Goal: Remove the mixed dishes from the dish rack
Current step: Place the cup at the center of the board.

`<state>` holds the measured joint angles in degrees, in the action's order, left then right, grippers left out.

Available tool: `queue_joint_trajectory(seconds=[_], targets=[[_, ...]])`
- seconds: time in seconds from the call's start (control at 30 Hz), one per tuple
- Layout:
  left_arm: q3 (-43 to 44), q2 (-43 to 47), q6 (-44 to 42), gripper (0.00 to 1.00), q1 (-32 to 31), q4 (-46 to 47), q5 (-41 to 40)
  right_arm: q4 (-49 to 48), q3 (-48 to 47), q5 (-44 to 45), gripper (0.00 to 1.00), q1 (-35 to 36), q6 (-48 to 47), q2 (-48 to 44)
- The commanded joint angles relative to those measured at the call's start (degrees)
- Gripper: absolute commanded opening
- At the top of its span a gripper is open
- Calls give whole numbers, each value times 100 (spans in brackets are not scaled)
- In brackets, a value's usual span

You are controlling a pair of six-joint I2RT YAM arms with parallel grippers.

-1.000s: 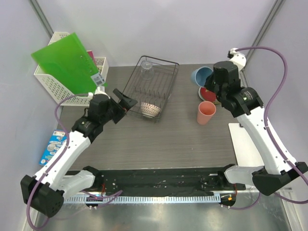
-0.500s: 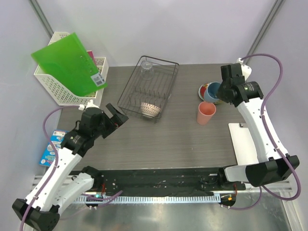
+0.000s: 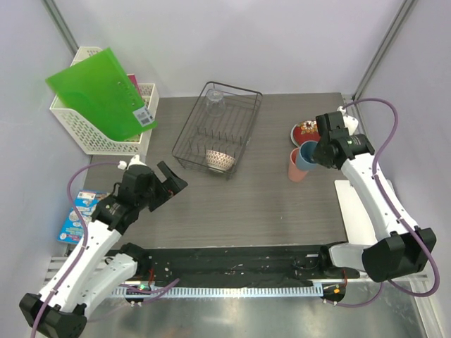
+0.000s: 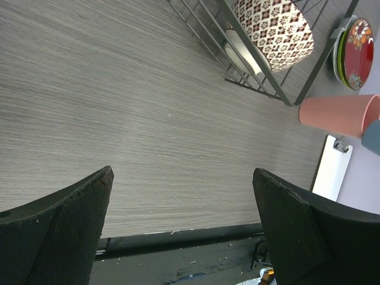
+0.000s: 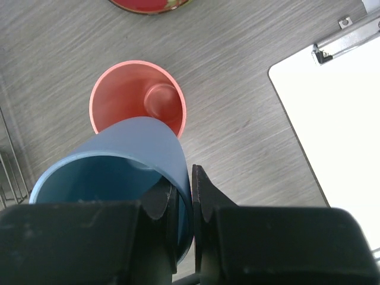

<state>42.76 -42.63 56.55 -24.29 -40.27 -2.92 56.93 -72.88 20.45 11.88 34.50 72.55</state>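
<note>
Grey wood-grain table, black wire dish rack, white bowl with reddish-brown diamond pattern, light blue cup, salmon-pink cup, red floral plate at two o'clock over a yellow-green plate, green folder at ten o'clock.

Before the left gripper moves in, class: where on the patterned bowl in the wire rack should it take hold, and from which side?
Probably the upper rim of the bowl, from above, one finger inside and one outside. Its opening seems to face away, and the wires of the dish rack fence its sides, so only the top looks free.
</note>
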Motion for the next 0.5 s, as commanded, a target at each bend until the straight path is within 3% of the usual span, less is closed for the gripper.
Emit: queue_joint_trajectory(seconds=[0.0, 0.47], targets=[[39, 185, -39, 99, 4, 19, -42, -489, 134, 47, 1, 7, 48, 100], [-93, 256, 5, 99, 4, 46, -165, -815, -121, -357, 1, -1, 101, 374]])
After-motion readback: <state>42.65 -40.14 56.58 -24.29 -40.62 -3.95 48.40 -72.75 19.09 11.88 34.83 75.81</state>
